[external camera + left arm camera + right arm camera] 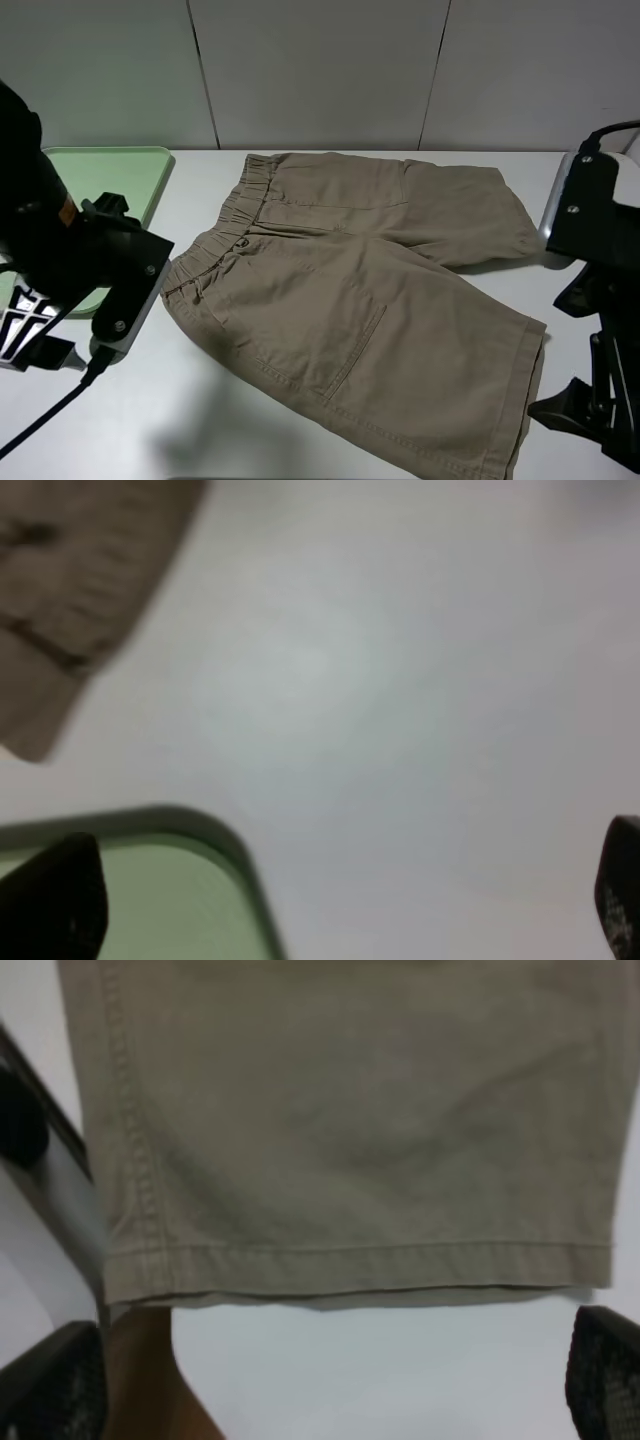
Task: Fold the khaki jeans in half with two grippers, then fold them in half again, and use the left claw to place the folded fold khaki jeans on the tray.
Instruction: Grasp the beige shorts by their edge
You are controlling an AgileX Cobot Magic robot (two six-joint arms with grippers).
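Both claws spread, empty: left claw by tray corner, right claw just off leg hem. Khaki jeans flat on table centre, waistband left. I'd pinch near waistband corner and near hem together, lift evenly. Left wrist view blurred; tray half hidden behind left arm.

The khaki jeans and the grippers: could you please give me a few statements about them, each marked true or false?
1. The khaki jeans lie unfolded on the table. True.
2. The jeans rest on the tray. False: they lie on the table, apart from it.
3. The left gripper is shut on the jeans. False: it is open and holds nothing.
4. The right gripper is open, near a leg hem. True.
5. The waistband is the end nearest the tray. True.
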